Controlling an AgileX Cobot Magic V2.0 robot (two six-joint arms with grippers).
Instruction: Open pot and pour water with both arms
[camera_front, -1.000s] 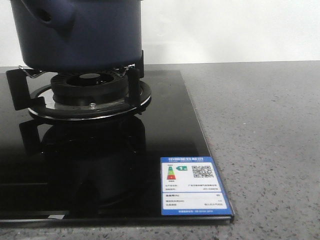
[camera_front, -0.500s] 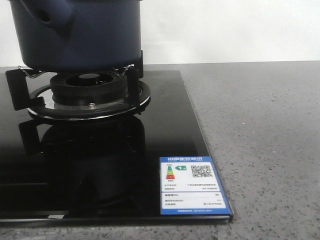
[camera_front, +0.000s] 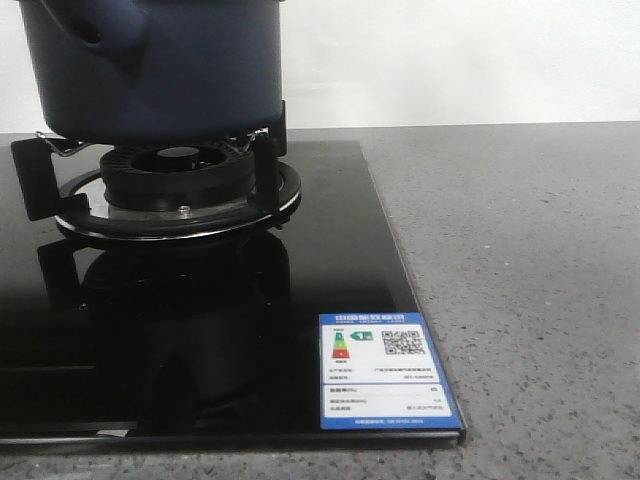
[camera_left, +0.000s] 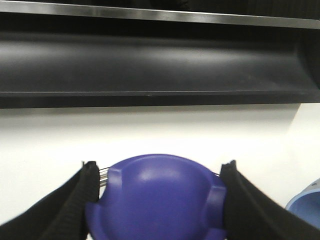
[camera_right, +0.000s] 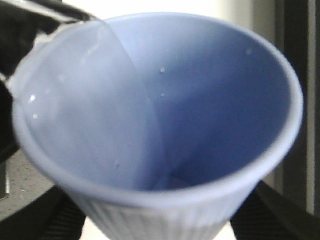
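Observation:
The dark navy pot (camera_front: 170, 70) stands on the gas burner (camera_front: 180, 170) at the far left in the front view, its top cut off by the frame and its side handle socket (camera_front: 98, 25) facing me. Neither gripper shows in that view. In the left wrist view my left gripper (camera_left: 160, 170) is shut on a blue domed lid (camera_left: 160, 200), held up in front of a white wall. In the right wrist view my right gripper (camera_right: 160, 217) is shut on a light blue ribbed cup (camera_right: 215, 95). The cup is tilted, and water (camera_right: 90, 115) lies against its side up to the rim.
The burner sits in a black glass hob (camera_front: 200, 330) with a blue-and-white energy label (camera_front: 385, 370) near its front right corner. Grey speckled countertop (camera_front: 530, 280) lies to the right. A dark range hood (camera_left: 150, 60) hangs above the held lid. The cup's edge (camera_left: 306, 206) shows beside the lid.

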